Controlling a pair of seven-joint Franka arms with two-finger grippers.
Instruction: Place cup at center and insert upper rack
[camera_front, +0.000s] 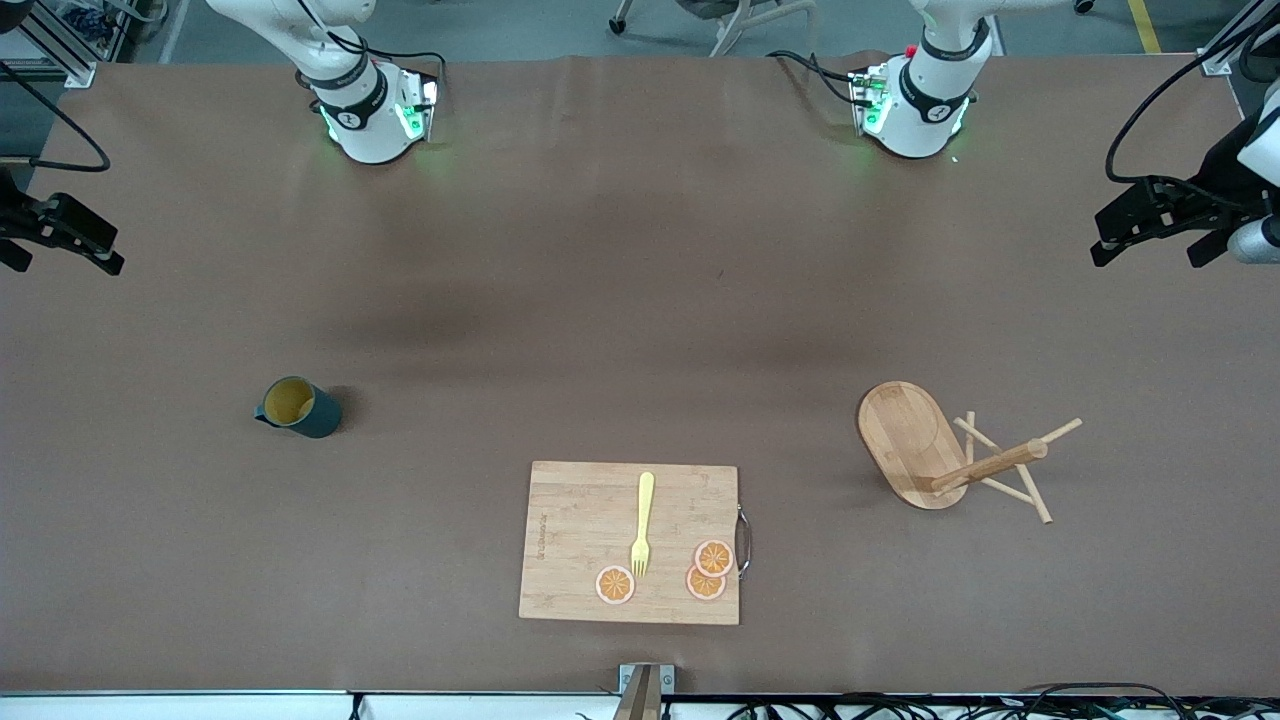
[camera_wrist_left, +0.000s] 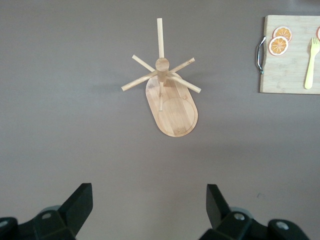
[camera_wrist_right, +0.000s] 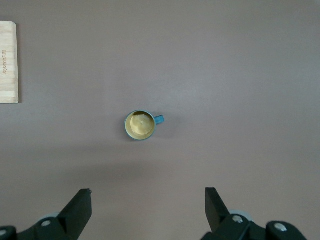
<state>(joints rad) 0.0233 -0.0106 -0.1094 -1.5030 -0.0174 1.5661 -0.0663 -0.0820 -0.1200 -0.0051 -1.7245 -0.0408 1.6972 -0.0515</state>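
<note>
Teal and yellow-lined, the cup (camera_front: 298, 406) is seen upright on the brown table (camera_front: 600, 300) toward the right arm's end, while the upper rack (camera_front: 945, 452) stands upright toward the left arm's end. Between them, nearer the front camera, a bamboo cutting board (camera_front: 580, 520) carries a yellow fork (camera_front: 641, 525) and orange slices (camera_front: 712, 558). Both grippers, the left gripper (camera_wrist_left: 147, 210) over the rack's end and the right gripper (camera_wrist_right: 147, 210) over the cup's end, are held high with jaws apart and nothing gripped.

Both arms wait, raised high. The left hand (camera_front: 1160, 235) hangs over the counter's edge at the left arm's end, fingers (camera_wrist_left: 77, 205) spread wide and empty. The right hand (camera_front: 65, 240) hangs over the edge at the right arm's end, fingers (camera_wrist_right: 77, 207) likewise spread and empty.
</note>
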